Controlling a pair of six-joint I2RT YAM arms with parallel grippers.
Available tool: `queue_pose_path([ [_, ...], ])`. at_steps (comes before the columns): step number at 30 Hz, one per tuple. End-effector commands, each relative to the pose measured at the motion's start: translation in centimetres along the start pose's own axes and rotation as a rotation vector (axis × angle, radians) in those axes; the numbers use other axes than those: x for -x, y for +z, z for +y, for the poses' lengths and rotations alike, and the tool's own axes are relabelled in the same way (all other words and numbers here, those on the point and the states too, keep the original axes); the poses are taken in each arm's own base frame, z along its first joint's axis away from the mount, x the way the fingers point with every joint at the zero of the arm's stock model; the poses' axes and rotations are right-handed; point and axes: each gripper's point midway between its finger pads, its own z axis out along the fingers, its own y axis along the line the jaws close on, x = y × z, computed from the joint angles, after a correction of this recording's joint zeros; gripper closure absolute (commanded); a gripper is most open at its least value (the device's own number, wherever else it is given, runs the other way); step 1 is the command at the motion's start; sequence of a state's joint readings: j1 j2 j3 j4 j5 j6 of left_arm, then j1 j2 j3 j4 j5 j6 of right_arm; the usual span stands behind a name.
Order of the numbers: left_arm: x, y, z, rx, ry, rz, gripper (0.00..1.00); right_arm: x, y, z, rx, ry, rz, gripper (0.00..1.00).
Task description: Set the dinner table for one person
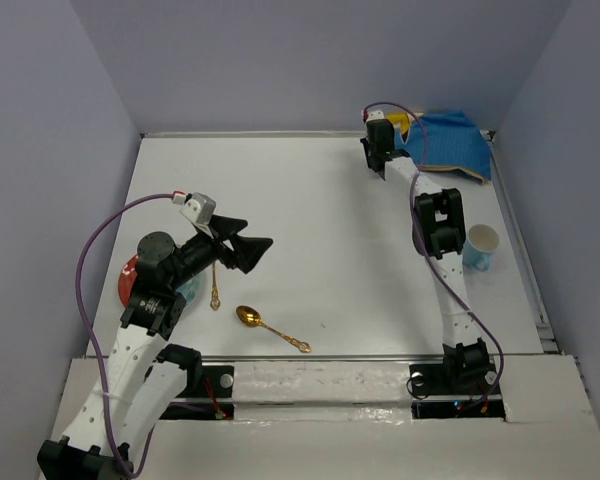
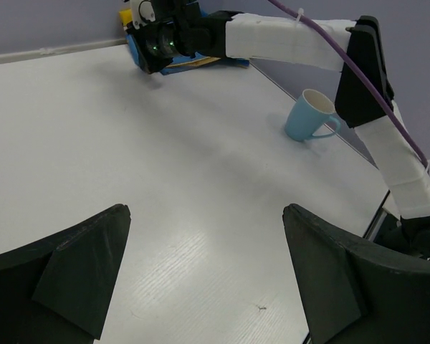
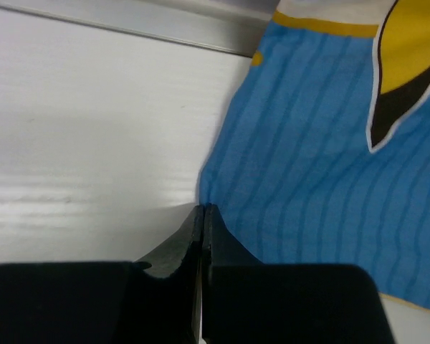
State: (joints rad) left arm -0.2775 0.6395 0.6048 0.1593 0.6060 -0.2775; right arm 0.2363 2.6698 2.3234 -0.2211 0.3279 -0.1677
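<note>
Desk (image 1: 330, 200) is the dinner surface to be set: a large, plain white matte rectangle. It fills the middle of the top view between lilac walls and runs from the arm bases at the bottom to the far wall.

Progress, judged from the layout: early stage. No place setting is arranged.
- Placemat (image 1: 450, 145): blue cloth with a yellow print, bunched in the upper right corner of the desk, not laid flat.
- Mug (image 1: 480, 248): light blue, upright, at the right edge of the desk, well apart from the other tableware.
- Spoon (image 1: 248, 317): gold, lying at an angle at lower centre-left.
- Second gold utensil (image 1: 215, 290): just beside the left arm, partly hidden; its type cannot be told.
- Red plate (image 1: 128, 280): at the left edge, mostly covered by the left arm.

Remaining work: spread the placemat in front of the arms, then set the plate, cutlery and mug on or around it.

Claw state:
- Right claw (image 3: 203, 215): jaws pressed together at the left edge of the placemat. They appear to pinch the hem of the cloth.
- Left claw (image 2: 208, 272): jaws spread wide, holding nothing, hovering over bare desk at centre-left.
</note>
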Motion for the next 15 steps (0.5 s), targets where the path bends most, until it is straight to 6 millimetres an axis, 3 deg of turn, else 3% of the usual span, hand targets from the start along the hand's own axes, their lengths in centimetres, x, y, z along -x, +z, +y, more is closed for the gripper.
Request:
queue_pose_path([
  [1, 2.9, -0.1, -0.5, 0.002, 0.04, -0.072, 0.01, 8.1, -6.9, 5.6, 0.187, 0.059, -0.156, 1.0],
  [2, 2.9, 0.0, -0.3, 0.012, 0.036, -0.072, 0.01, 10.5, -9.4, 7.5, 0.232, 0.063, -0.201, 1.0],
  [5, 2.5, 0.0, 1.1, 0.079, 0.018, -0.06, 0.01, 12.8, -13.2, 10.1, 0.29, 0.079, -0.244, 1.0],
  [6, 2.4, 0.0, 1.4, 0.095, 0.014, -0.058, 0.01, 14.5, -15.6, 11.1, 0.319, 0.101, -0.276, 1.0],
  [8, 2.2, 0.0, 2.2, 0.136, 0.005, -0.052, 0.01, 14.7, -17.4, 11.9, 0.347, 0.117, -0.275, 1.0],
  [9, 2.3, 0.0, 2.5, 0.154, 0.001, -0.052, 0.01, 15.3, -19.2, 12.2, 0.368, 0.142, -0.282, 1.0],
  [13, 1.8, -0.1, 4.0, 0.22, -0.026, -0.04, 0.01, 16.0, -22.2, 10.6, 0.372, 0.193, -0.289, 1.0],
  [15, 1.3, -0.1, 5.0, 0.267, -0.053, -0.023, 0.01, 15.6, -22.8, 9.5, 0.337, 0.187, -0.286, 1.0],
])
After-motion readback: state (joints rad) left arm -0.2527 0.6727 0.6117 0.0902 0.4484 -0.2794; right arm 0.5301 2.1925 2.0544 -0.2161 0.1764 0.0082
